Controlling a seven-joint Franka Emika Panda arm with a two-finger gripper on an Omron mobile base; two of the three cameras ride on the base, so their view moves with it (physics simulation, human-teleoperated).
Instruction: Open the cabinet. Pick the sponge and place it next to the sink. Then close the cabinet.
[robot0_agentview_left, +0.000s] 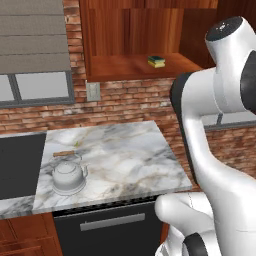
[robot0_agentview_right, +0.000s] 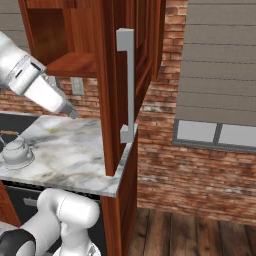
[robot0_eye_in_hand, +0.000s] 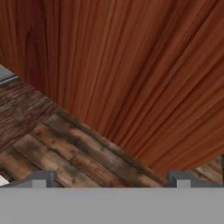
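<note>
The cabinet (robot0_agentview_left: 132, 37) stands open, and its door (robot0_agentview_right: 117, 90) with the silver bar handle (robot0_agentview_right: 128, 85) is swung out towards the room. The sponge (robot0_agentview_left: 156, 61), yellow with a green top, lies on the cabinet's shelf near its right end. My gripper (robot0_eye_in_hand: 111, 178) is open, its fingertips (robot0_eye_in_hand: 41, 178) far apart with nothing between them. It faces the reddish wood of the door, close up, with floor planks below. In the right base view my forearm (robot0_agentview_right: 37, 85) reaches towards the door's inner side. The dark sink (robot0_agentview_left: 17, 165) lies at the counter's left end.
A grey kettle (robot0_agentview_left: 67, 175) stands on the marble counter (robot0_agentview_left: 125, 160) near the sink. A black appliance front (robot0_agentview_left: 110, 227) with a grey handle sits under the counter. Brick wall and a window (robot0_agentview_right: 215, 135) lie to the right of the door.
</note>
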